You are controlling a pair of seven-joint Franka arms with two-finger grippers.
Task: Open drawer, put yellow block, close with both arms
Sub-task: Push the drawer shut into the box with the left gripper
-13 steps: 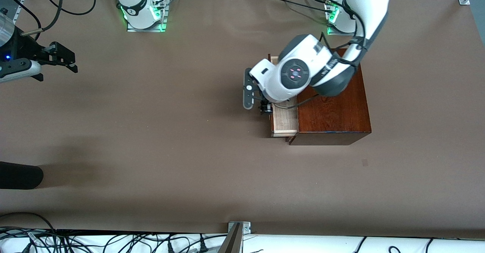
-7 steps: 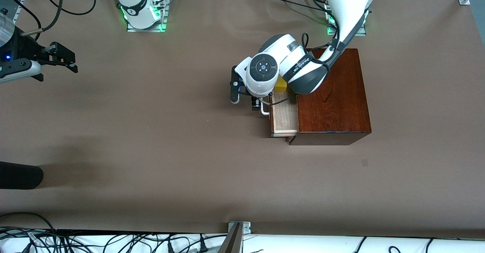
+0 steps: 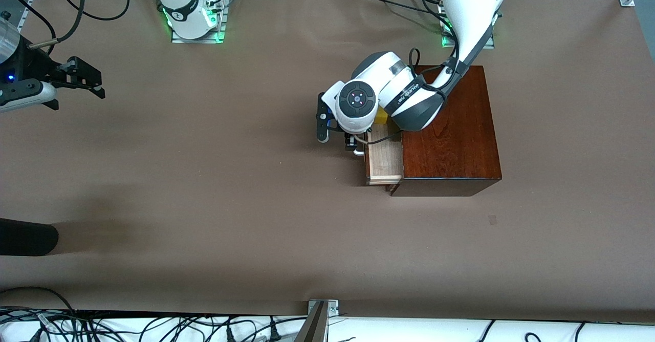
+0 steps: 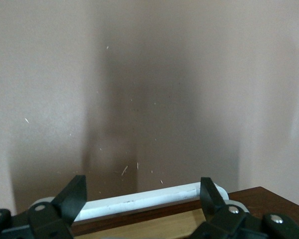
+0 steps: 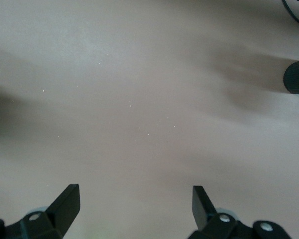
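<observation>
Right gripper (image 3: 77,88): parked over bare table (image 3: 204,188) at the right arm's end, well apart from everything in the task. Fingers spread wide, nothing between them in the right wrist view, only brown surface below. Waiting, by the look of it.

Left gripper (image 3: 353,145): low in front of the drawer (image 3: 384,160), right at the white bar handle (image 4: 144,199). Fingers apart and empty. In the left wrist view, set side by side along the handle's length rather than across it, so no clamp on the bar; touching it or just short of it, cannot tell. Wrist turned down, forearm slanting back over the dark wooden box (image 3: 450,132) to the base at the top of the view.

Drawer itself: pulled part way out of the box toward the right arm's end, pale floor showing. Yellow block (image 3: 380,116): inside the drawer, at the end farther from the front camera, mostly hidden under the left wrist, only a sliver visible.

Progress, as a judgement: opening done, block delivered and released, closing not yet finished. Left to do: push the drawer front flush with the box. Pose of the left gripper suited to a push on the handle rather than a pull. Second arm not yet in position to help.
</observation>
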